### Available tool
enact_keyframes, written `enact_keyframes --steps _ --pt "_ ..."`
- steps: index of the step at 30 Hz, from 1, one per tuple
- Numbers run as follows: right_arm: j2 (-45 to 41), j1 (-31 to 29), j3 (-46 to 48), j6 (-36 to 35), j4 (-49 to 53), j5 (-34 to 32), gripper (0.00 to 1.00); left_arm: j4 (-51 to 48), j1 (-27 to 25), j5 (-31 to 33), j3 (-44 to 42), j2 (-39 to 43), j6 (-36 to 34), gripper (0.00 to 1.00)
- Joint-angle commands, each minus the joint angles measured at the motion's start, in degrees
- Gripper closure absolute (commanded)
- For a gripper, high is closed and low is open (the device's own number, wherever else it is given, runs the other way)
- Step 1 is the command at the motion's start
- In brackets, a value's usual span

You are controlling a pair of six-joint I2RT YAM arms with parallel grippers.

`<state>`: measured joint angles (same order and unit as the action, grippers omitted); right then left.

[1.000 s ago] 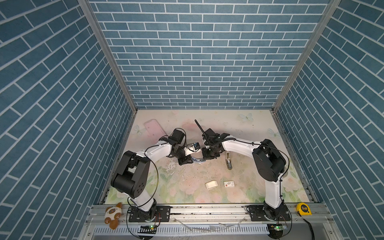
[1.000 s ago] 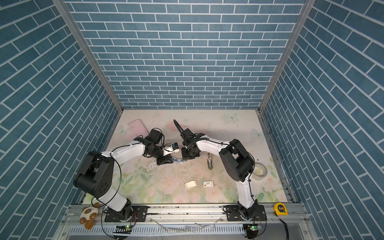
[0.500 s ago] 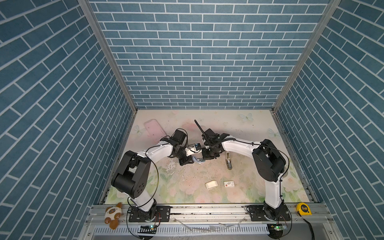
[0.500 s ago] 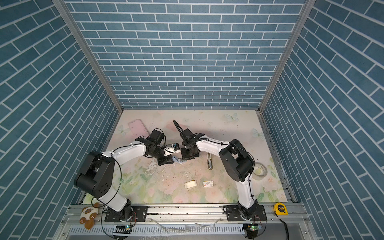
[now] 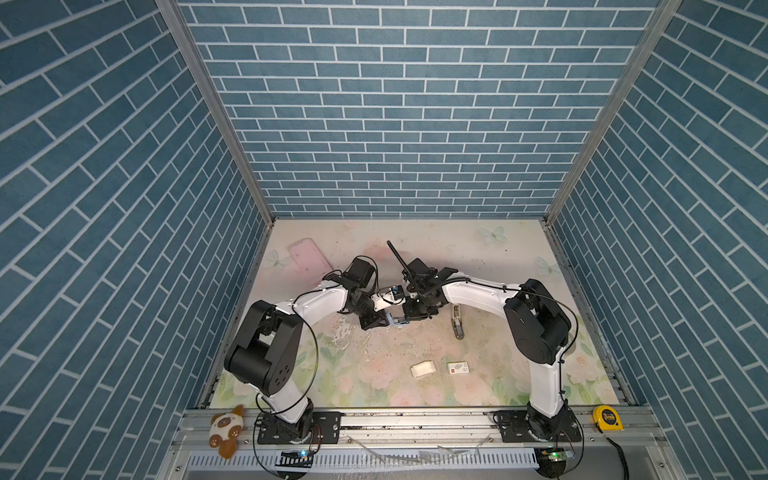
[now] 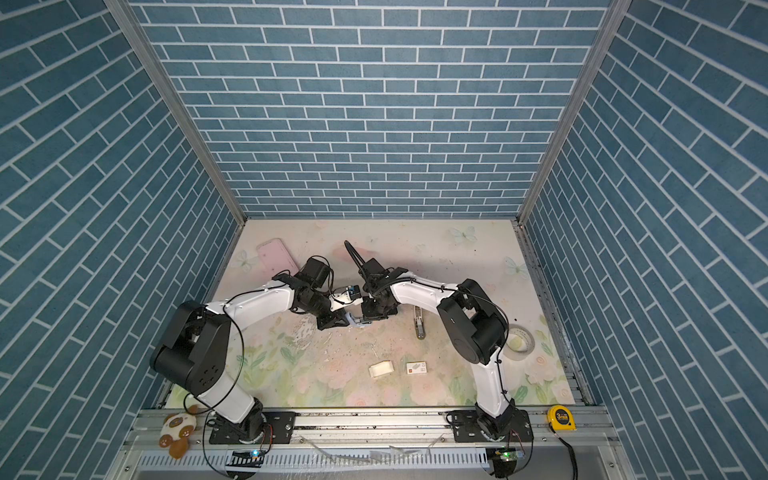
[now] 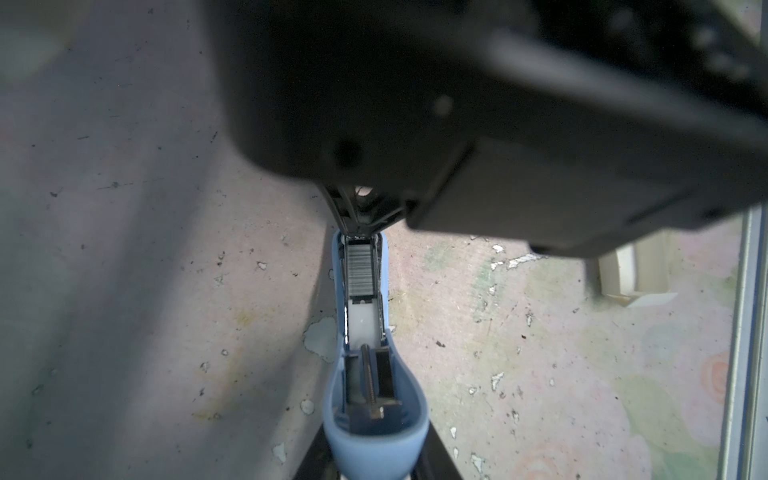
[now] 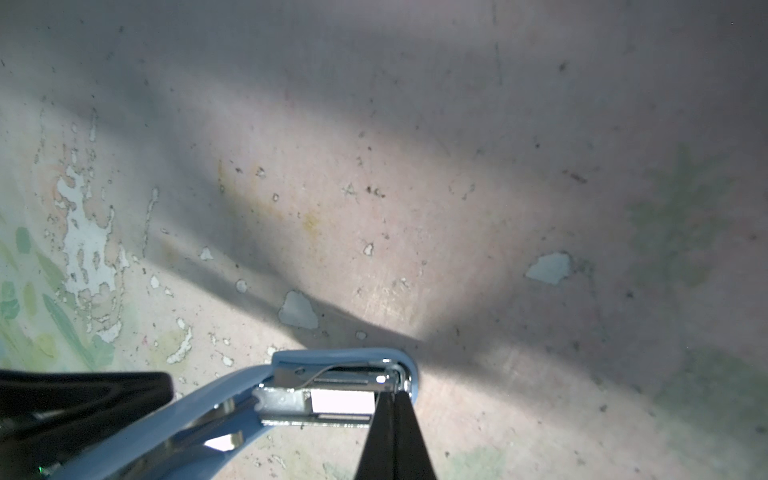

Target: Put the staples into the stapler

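Observation:
A light blue stapler (image 5: 392, 322) lies open on the mat between both arms. My left gripper (image 7: 374, 465) is partly open around its rounded rear end, with a dark finger (image 7: 309, 457) on each side. In the open channel lies a silvery strip of staples (image 7: 360, 270), in front of a white pusher block (image 7: 362, 322). My right gripper (image 8: 392, 397) is shut, and its joined black tips rest on the front end of the channel, next to the stapler's (image 8: 232, 399) metal nose. Nothing shows between the right fingers. In both top views the two grippers meet at the stapler (image 6: 355, 322).
A small white card tray (image 5: 423, 368) and a red-marked white sleeve (image 5: 458, 368) lie nearer the front. A grey-beige elongated object (image 5: 457, 322) lies right of the grippers. A pink phone (image 5: 309, 261) lies back left, and a tape roll (image 6: 517, 338) lies by the right arm.

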<state>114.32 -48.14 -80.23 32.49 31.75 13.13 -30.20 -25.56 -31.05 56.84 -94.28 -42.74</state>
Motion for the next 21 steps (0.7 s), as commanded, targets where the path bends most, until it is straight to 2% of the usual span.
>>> enact_keyframes --steps 1,21 --pt "-1.7 -0.6 -1.6 -1.4 1.6 -1.7 1.00 -1.2 -0.4 -0.2 0.8 0.1 0.6 0.70" --pt "-0.7 -2.0 -3.0 -2.2 2.1 -2.8 1.00 -3.3 -0.9 1.0 4.0 -2.8 0.9 0.69"
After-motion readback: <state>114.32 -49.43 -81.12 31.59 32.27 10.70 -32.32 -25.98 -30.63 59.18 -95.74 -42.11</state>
